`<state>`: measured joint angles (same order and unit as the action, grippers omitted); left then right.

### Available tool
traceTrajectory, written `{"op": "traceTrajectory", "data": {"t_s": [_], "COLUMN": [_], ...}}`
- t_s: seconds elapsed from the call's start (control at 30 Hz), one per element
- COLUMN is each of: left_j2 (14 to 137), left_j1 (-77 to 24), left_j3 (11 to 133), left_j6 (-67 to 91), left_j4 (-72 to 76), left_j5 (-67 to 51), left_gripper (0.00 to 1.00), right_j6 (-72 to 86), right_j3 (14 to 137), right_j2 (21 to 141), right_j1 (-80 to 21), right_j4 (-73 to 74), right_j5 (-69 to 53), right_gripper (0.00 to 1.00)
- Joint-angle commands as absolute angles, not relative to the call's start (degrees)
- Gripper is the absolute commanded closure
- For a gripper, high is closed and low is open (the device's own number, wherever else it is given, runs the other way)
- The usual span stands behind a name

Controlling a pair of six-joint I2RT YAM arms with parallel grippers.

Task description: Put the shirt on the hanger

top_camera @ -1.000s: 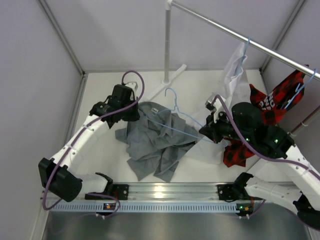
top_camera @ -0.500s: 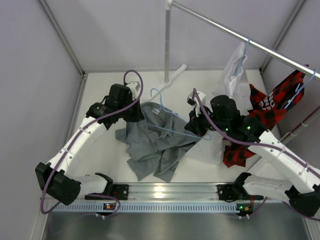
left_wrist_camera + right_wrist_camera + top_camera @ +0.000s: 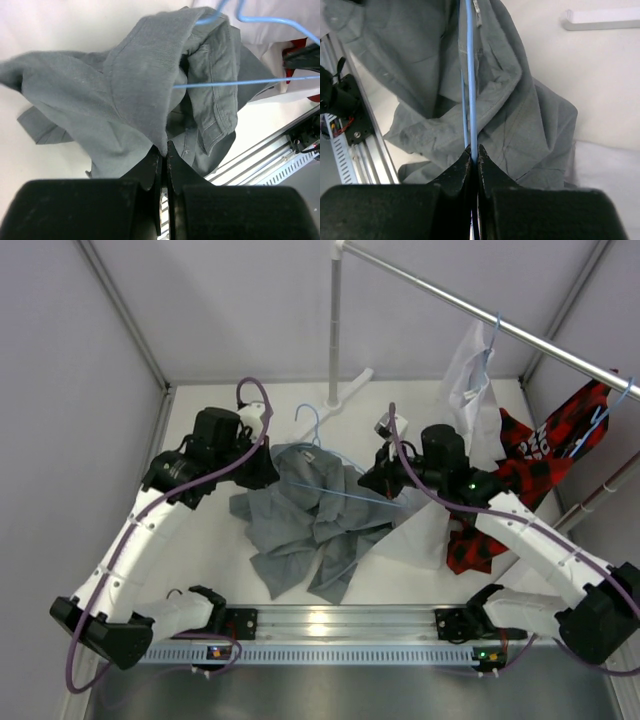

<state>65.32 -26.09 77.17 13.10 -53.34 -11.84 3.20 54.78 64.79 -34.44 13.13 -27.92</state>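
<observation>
Two clamped shut: left pincer (image 3: pixel 162 150) on the shirt (image 3: pixel 135 85), right pincer (image 3: pixel 474 152) on the hanger (image 3: pixel 471 75), white shirt (image 3: pixel 465 370) seemingly brushing it.

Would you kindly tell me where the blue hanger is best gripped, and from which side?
The hanger's bare right-hand wire end, approached from the right: that thin end pokes clear of the shirt, whereas the left end is buried in fabric. The right gripper is shut on it there.

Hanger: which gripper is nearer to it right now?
Right. The right gripper is shut on the hanger. The left gripper pinches a fold of the shirt, with the hanger's wire beyond its fingertips.
</observation>
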Motion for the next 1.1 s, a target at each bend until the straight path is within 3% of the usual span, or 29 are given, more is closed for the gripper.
{"op": "traceTrajectory", "data": {"t_s": [0.0, 0.23, 0.47, 0.73, 0.9, 1.07], "left_j2": [63.5, 64.8, 68.6, 68.8, 68.4, 67.4], "left_j1": [-26.5, -26.5, -26.6, -27.0, -28.6, -29.4], "left_j3": [81.8, 84.6, 84.7, 85.3, 86.3, 86.7], "left_j6": [12.0, 14.9, 15.2, 13.4, 12.2, 11.9], "left_j4": [-55.9, -56.0, -55.7, -55.8, -55.8, -55.9], "left_j5": [-9.1, 5.0, -6.2, -10.8, -17.0, -17.0], "left_gripper": [1.00, 1.00, 1.00, 1.00, 1.00, 1.00], "right_j6": [1.4, 0.4, -0.4, 4.7, 5.5, 3.5], "right_j3": [60.0, 63.1, 54.7, 53.6, 53.4, 56.6], "right_j2": [69.3, 68.3, 58.5, 64.2, 66.4, 70.1], "right_j1": [-34.4, -35.0, -35.0, -35.0, -35.5, -36.9], "right_j4": [12.8, 22.2, 5.7, -4.9, -9.2, -4.1], "right_j5": [-24.5, -17.5, -28.5, -36.9, -36.6, -30.9], "right_gripper": [1.00, 1.00, 1.00, 1.00, 1.00, 1.00]}}
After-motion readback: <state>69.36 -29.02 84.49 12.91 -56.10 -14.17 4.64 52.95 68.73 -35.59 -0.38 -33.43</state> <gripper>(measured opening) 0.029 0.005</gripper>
